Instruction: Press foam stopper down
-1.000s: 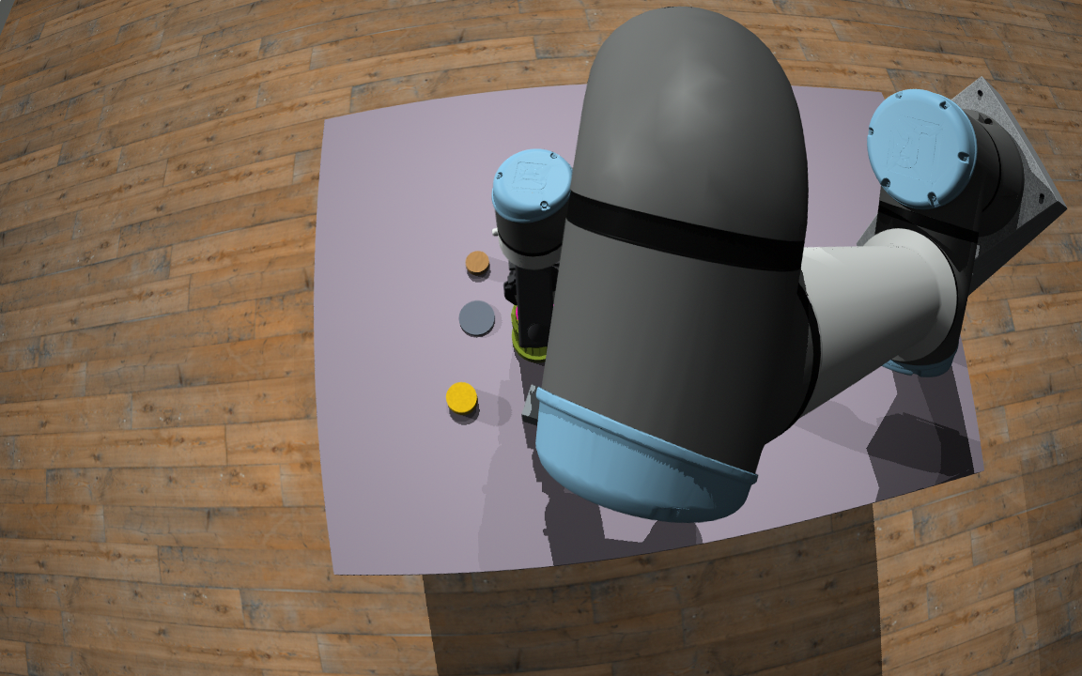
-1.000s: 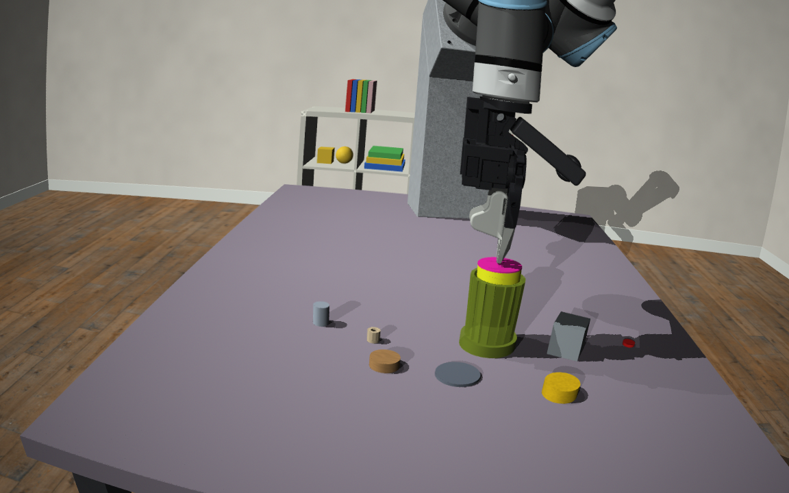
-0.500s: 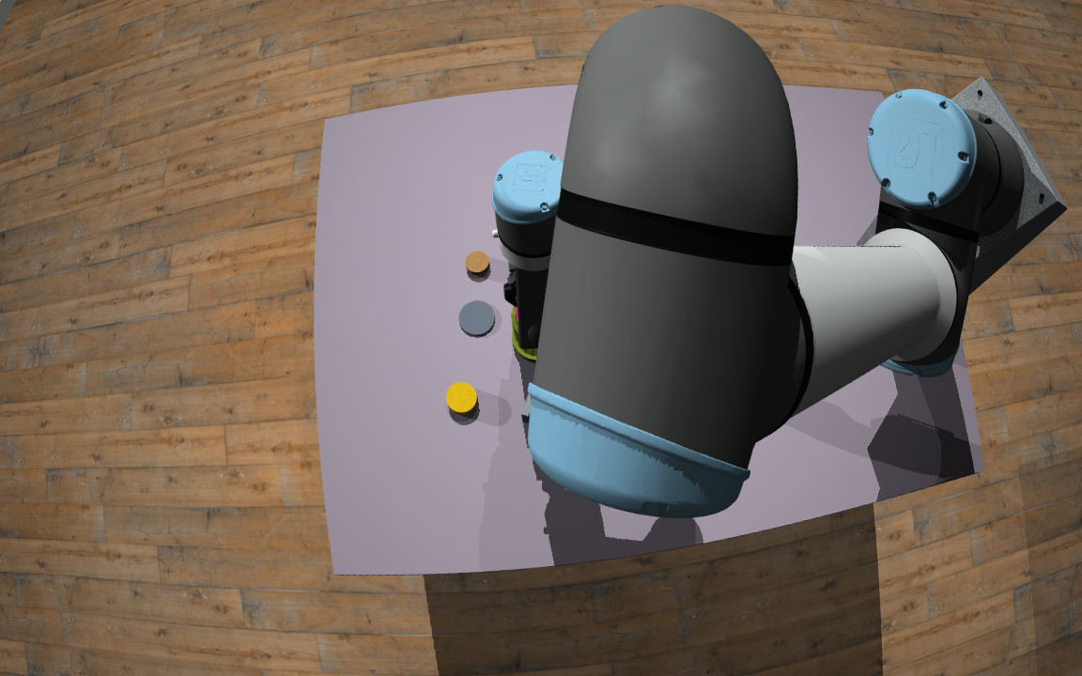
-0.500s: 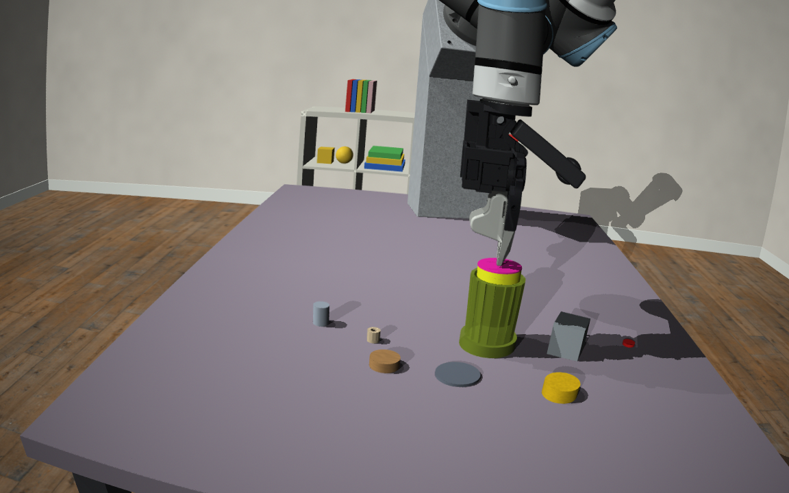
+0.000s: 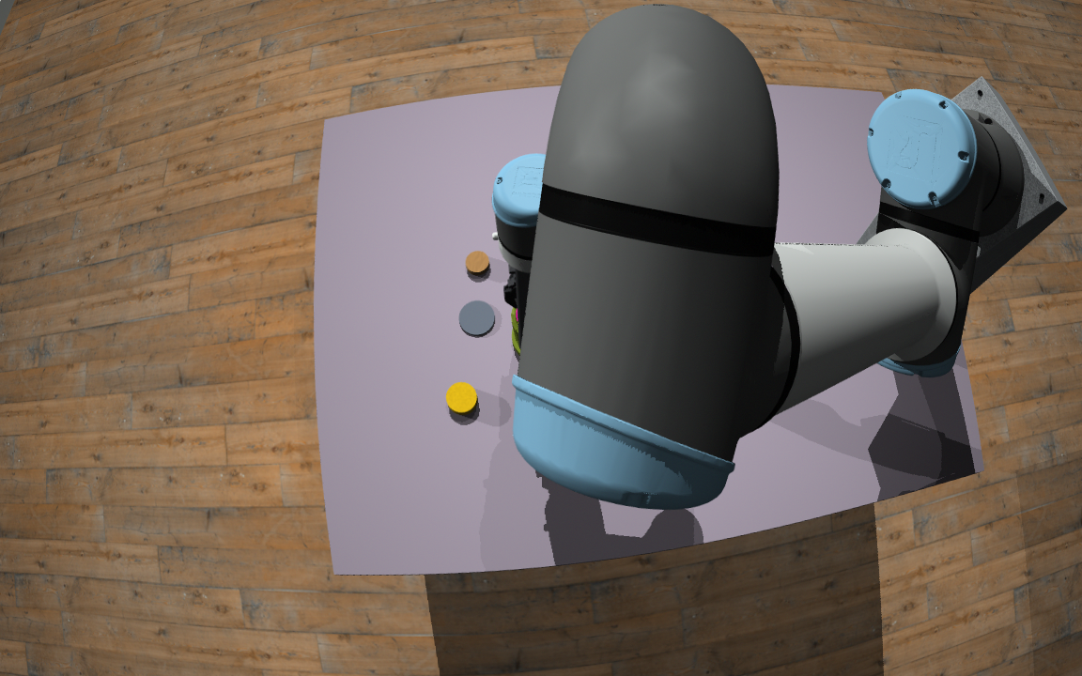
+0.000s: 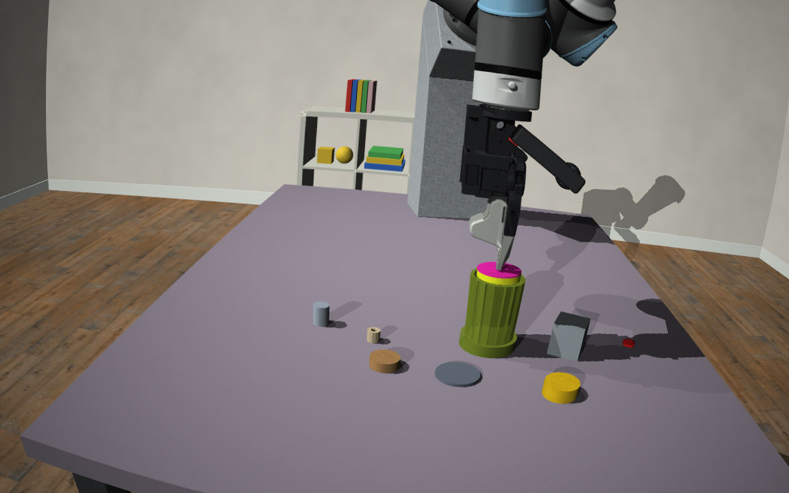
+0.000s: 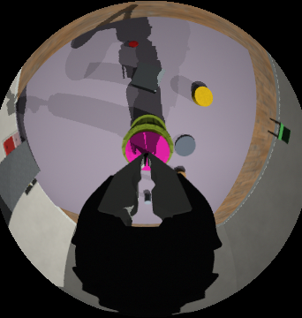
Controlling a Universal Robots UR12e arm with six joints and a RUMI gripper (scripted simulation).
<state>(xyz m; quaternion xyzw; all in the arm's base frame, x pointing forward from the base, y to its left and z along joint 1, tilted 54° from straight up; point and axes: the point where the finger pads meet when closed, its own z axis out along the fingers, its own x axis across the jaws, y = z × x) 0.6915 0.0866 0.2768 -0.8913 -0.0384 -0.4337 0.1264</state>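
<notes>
On the lilac table (image 6: 213, 380), going left to right in the exterior view: a small grey-blue cylinder (image 6: 320, 313) stands upright, then a little beige spool (image 6: 373, 334), a low brown puck (image 6: 384, 361) and a flat grey disc (image 6: 457, 373).

Next comes the olive ribbed jar (image 6: 490, 312), upright on its flared foot, near the middle of the table and just behind the grey disc. The foam stopper (image 6: 498, 271) sits in its mouth: a magenta top face over a yellow side band. A thin strip of that yellow shows above the jar's rim, so the stopper's top stands slightly proud of the rim.

The gripper (image 6: 503, 256) comes straight down from the arm, its jaws pressed together with nothing between them, and the joined tips touch the magenta face near its centre. In the wrist view the tips (image 7: 145, 164) meet over the magenta circle, ringed by the olive rim (image 7: 134, 126).

Right of the jar a grey block (image 6: 568, 335) stands tilted, a yellow puck (image 6: 560, 387) lies in front of it, and a tiny red piece (image 6: 628, 342) sits farthest right.
</notes>
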